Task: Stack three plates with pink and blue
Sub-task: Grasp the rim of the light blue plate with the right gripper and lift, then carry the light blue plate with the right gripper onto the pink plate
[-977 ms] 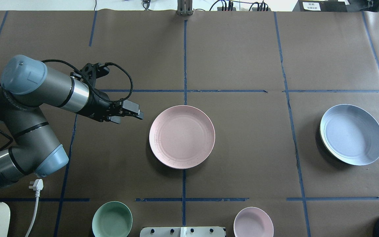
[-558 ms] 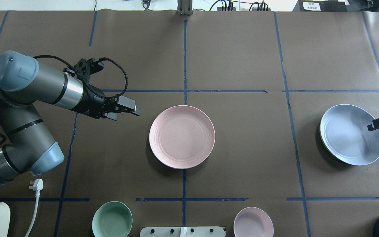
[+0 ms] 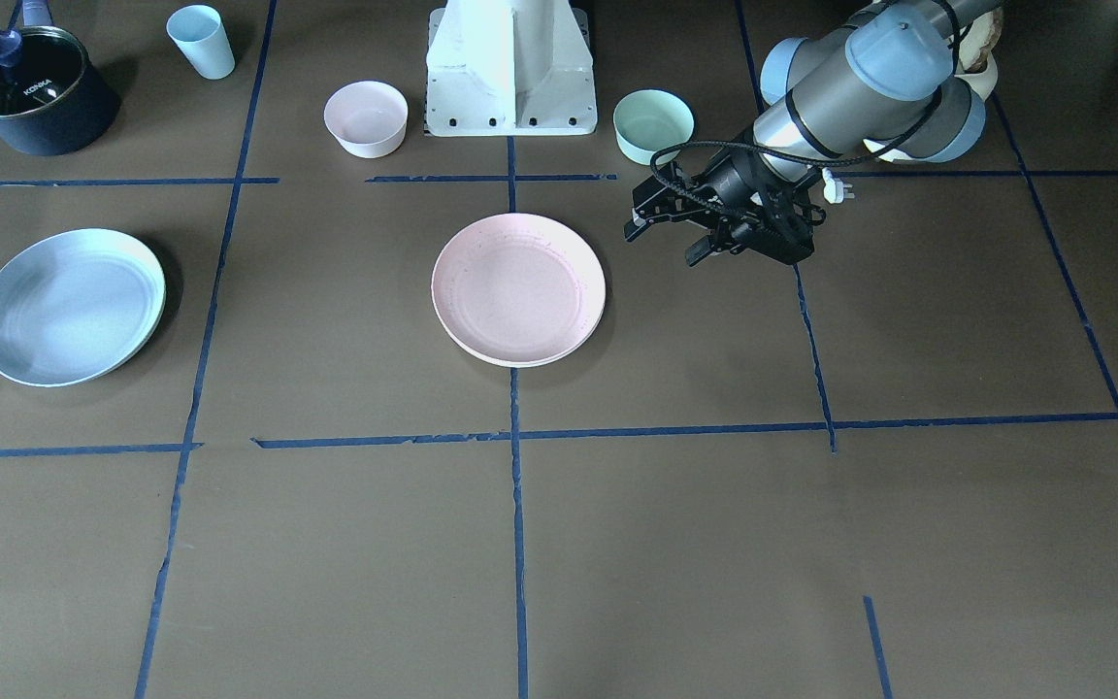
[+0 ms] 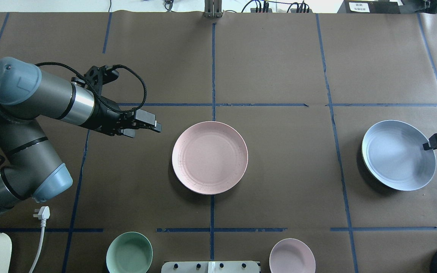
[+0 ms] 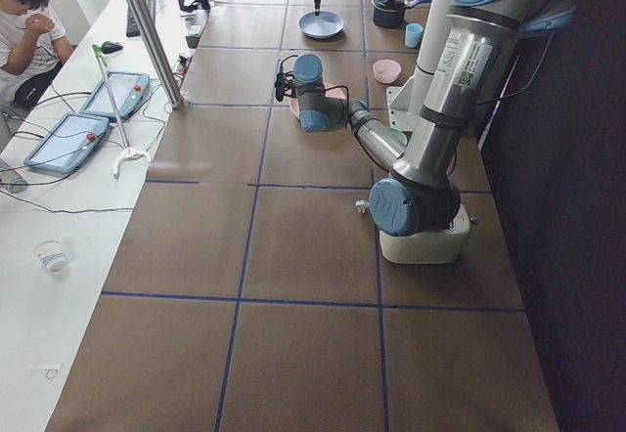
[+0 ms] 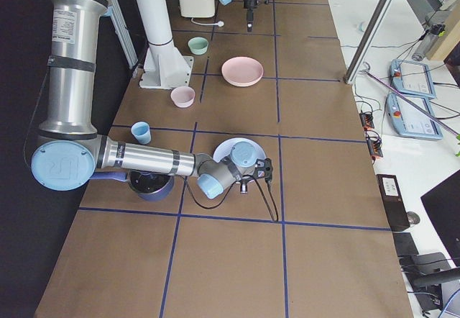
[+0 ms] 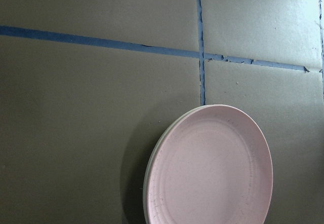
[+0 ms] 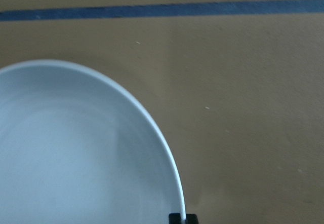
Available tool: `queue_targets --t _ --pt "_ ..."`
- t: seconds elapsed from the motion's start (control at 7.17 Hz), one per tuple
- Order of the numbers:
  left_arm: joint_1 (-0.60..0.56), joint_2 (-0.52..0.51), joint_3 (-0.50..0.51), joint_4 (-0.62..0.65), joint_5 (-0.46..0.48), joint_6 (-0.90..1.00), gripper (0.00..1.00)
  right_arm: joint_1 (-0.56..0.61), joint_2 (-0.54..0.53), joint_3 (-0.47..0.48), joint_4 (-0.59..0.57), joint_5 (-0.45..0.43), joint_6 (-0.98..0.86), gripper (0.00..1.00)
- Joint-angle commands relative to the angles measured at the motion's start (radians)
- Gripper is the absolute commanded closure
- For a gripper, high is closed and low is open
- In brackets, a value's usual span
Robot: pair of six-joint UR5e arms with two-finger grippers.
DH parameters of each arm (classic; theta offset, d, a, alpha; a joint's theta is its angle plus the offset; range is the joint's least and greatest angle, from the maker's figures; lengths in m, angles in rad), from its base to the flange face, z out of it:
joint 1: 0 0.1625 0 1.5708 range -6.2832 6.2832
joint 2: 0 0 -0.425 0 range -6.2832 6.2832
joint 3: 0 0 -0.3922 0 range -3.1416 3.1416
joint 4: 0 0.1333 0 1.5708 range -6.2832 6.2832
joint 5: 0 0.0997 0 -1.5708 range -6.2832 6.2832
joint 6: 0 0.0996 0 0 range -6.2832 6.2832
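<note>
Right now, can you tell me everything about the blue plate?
The light blue plate is round, shallow and matte, with faint rings inside and nothing on it. It sits on the brown paper-covered table at the robot's right end. The right gripper pinches its outer rim, one finger each side. A wide shadow hints it is tipped up a little.

Brown taped table (image 4: 279, 68): plate stack (image 4: 209, 157), mint bowl (image 4: 129, 253), pink bowl (image 4: 292, 256), pot (image 3: 33, 92).
</note>
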Motion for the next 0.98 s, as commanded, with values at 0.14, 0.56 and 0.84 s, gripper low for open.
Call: queue_targets --t 0.14,0.56,0.84 --pt "-0.005 0.0 -0.016 0.0 0.0 0.0 0.0 -0.158 0.198 0.191 -0.019 0.016 0.405 1.0" --pt "-0.016 -0.001 -0.018 0.0 0.002 0.0 0.0 -0.439 0.414 0.262 -0.139 -0.232 0.669 1.0" --pt "-0.018 -0.001 -0.018 0.0 0.003 0.0 0.0 -0.524 0.488 0.271 -0.281 -0.341 0.669 1.0"
